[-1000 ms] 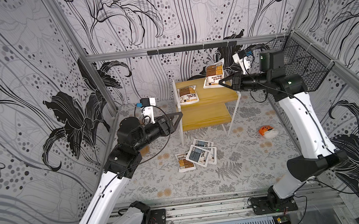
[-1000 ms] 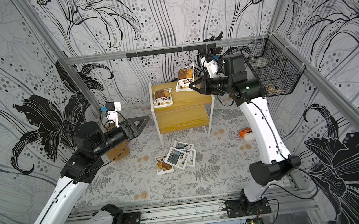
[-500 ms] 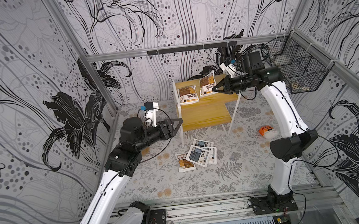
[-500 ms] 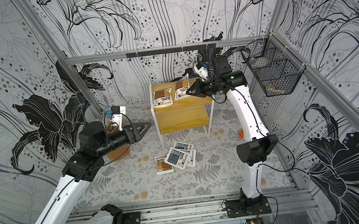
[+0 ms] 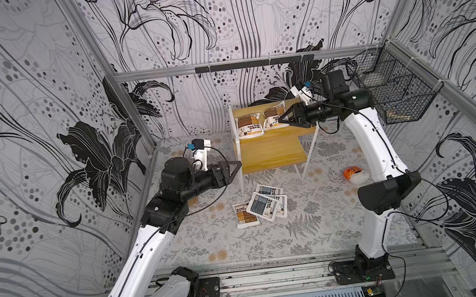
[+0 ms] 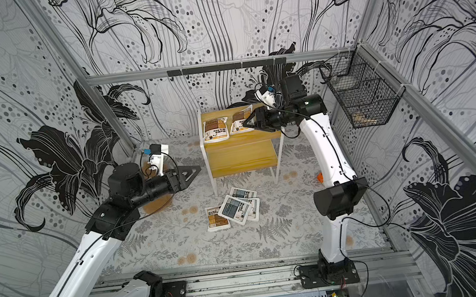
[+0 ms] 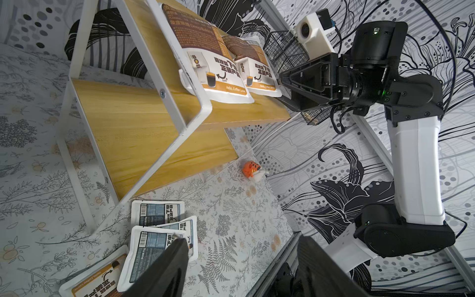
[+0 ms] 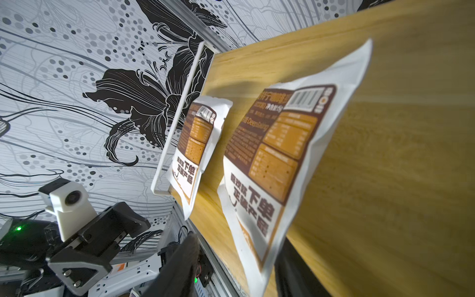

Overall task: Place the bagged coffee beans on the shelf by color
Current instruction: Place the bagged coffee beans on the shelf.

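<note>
Up on the shelf (image 5: 270, 151), top board: 2 bags of beans lie flat, side by side. The left brown-orange pouch (image 5: 248, 125) sits hard against the white frame, and the right brown-orange pouch (image 5: 273, 117) is just beside it. The right hand (image 5: 282, 119) is level with that board with its jaws parted around the right pouch's outer edge. In the right wrist view the dark fingers (image 8: 180, 264) stand well apart while the bag rests on the wood — released, not pinched.

Over to the left hand (image 5: 234, 168): it hovers in the air just off the shelf's left front leg. Its jaws are spread and it grasps nothing, and the left wrist view shows only worktop between its fingers (image 7: 169, 270).

Down on the patterned worktop (image 5: 316, 231), in front of the shelf's legs, there is a loose pile. The 3 grey-blue pouches (image 5: 263, 207) overlap one another, and a lone brown-orange pouch (image 5: 246, 215) lies partly under their left side.

An orange-and-white toy (image 5: 352, 172) lies on the worktop close to the right arm — well apart from the pile. A black wire basket (image 5: 391, 89) hangs on the right wall.
</note>
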### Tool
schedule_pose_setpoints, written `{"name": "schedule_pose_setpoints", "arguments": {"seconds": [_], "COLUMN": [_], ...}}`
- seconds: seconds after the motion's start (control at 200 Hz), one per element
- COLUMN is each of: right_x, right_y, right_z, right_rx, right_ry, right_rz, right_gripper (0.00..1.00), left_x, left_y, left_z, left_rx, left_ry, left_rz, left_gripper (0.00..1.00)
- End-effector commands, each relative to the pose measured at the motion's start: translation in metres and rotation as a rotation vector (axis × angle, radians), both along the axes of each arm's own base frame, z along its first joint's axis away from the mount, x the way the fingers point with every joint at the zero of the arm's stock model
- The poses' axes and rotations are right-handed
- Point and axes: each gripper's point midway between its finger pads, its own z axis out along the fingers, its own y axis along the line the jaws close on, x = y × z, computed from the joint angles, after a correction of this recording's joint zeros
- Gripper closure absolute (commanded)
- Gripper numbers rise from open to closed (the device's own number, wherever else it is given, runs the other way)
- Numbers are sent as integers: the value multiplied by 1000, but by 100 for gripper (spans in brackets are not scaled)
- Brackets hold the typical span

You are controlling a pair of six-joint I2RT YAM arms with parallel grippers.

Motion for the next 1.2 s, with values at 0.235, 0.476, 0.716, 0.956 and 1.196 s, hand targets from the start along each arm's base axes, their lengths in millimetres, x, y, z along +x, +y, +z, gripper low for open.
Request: {"name": "schedule_pose_setpoints", "arguments": {"seconds": [0.235, 0.476, 0.716, 0.956, 1.196], "right_x": [15, 15, 2, -29, -105], "right_y": [-8, -12, -41, -54, -9], "right_z": [-5, -5, 24, 61, 16], "right_rx": [-33, -59, -157, -120, -9], "right_ry": [-22, -39, -168, -280, -193], "right_rz": [-70, -90, -216, -278, -141], "right_gripper": [35, 30, 10, 1, 1], "left_x": [-4, -5, -11, -19, -31], "left_y": [5, 7, 13, 22, 33], "left_z": [1, -9, -20, -61, -113], "left_rx": [7, 4, 8, 10, 27], "left_ry": [-21, -1, -4, 39, 123], "left_rz": [0, 14, 43, 78, 131], "left_gripper": [28, 28, 27, 27, 27]}}
